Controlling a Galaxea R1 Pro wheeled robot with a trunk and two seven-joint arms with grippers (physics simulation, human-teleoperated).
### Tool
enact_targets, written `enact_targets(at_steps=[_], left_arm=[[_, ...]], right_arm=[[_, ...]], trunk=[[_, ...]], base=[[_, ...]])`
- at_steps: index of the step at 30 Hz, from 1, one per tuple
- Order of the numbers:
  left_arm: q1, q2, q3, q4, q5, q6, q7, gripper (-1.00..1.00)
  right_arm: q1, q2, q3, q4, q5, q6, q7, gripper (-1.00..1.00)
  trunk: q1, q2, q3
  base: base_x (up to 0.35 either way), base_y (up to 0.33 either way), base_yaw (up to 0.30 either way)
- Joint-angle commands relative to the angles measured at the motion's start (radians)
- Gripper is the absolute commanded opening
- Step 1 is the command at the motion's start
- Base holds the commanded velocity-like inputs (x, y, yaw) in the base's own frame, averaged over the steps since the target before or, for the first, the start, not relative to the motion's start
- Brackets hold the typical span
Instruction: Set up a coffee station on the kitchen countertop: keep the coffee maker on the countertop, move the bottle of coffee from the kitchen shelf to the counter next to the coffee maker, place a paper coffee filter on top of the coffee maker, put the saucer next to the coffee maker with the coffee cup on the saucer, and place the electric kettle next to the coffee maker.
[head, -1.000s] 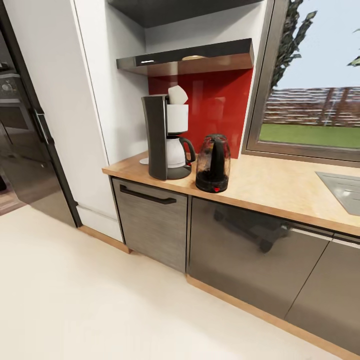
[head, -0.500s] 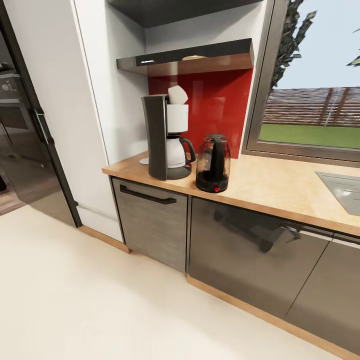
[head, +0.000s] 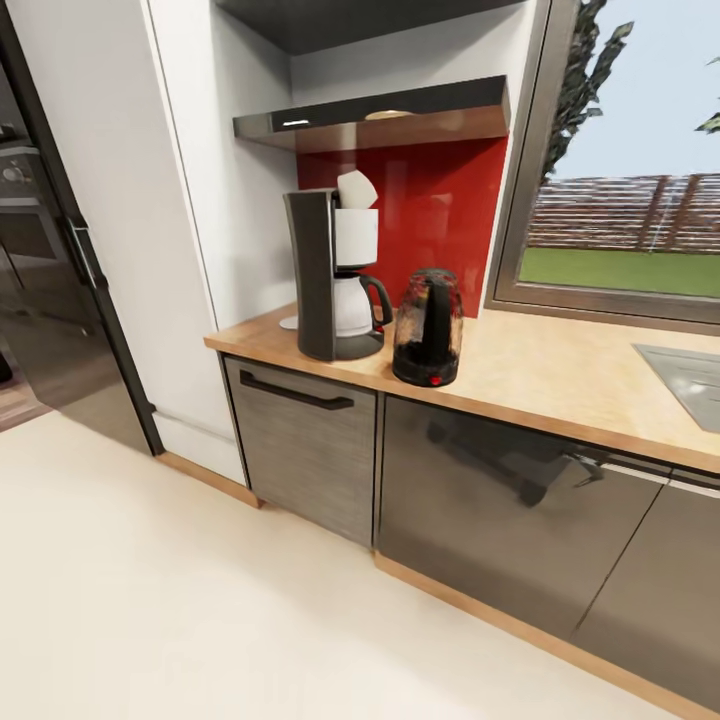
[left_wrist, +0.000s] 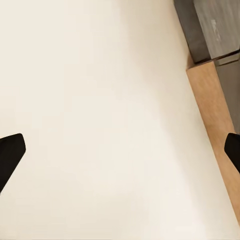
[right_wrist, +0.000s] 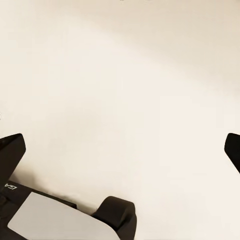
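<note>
Left gripper (left_wrist: 120, 150): fingers spread wide, nothing between them; beyond the tips lie pale floor (left_wrist: 90, 100) and a wood-toned plinth strip (left_wrist: 215, 120) under a grey cabinet front.
Right gripper (right_wrist: 120, 147): fingers just as wide apart, empty; pale floor past the tips and a dark part of the robot's base (right_wrist: 115, 215) below them.
Step in hand: by my reading, an approach to the worktop, with both hands low and well apart from every task thing.
Doing it well: roll in square to the cabinets, lift a hand only once the base is close, and raise it clear of the worktop edge before reaching.
Kitchen countertop (head: 560, 375): far ahead of both sets of fingers, carrying the station.
Coffee maker (head: 335, 275): upright near the worktop's left end, a pale folded thing sitting on top, possibly the paper coffee filter (head: 355, 188).
Electric kettle (head: 428, 328): just beside the coffee maker, on its window side.
Saucer (head: 288, 322): a white rim peeks out behind the coffee maker; a cup cannot be made out.
Kitchen shelf (head: 380, 115): above the machine; a gold disc (head: 388, 115) shows low on its glossy front, perhaps a reflection; no bottle can be made out.
In the way: the shelf is high and overhangs the tall machine, and the kettle stands near the reach path.
</note>
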Motion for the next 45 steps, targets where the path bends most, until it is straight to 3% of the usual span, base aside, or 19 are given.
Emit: enact_targets(at_steps=[1,19,35,45], left_arm=[[-0.001,0.0,0.005,0.001,-0.001,0.0,-0.006,1.0],[-0.001,0.0,0.007,0.001,-0.001,0.0,-0.006,1.0],[-0.001,0.0,0.006,0.001,-0.001,0.0,-0.006,1.0],[-0.001,0.0,0.004,0.001,-0.001,0.0,-0.005,1.0]], right_arm=[[-0.001,0.0,0.008,0.001,-0.007,-0.006,0.001,1.0],[-0.001,0.0,0.01,0.001,-0.007,-0.007,0.002,1.0],[-0.001,0.0,0.01,0.001,-0.007,-0.007,0.003,1.0],[-0.001,0.0,0.01,0.001,-0.007,-0.006,0.003,1.0]], trunk=[[0.0,0.0,-0.001],[0.0,0.0,0.001],[0.0,0.0,0.008],[0.0,0.0,0.009]], base=[[0.22,0.116,0.0],[0.272,0.17,-0.084],[0.028,0.021,-0.258],[0.0,-0.147,-0.117]])
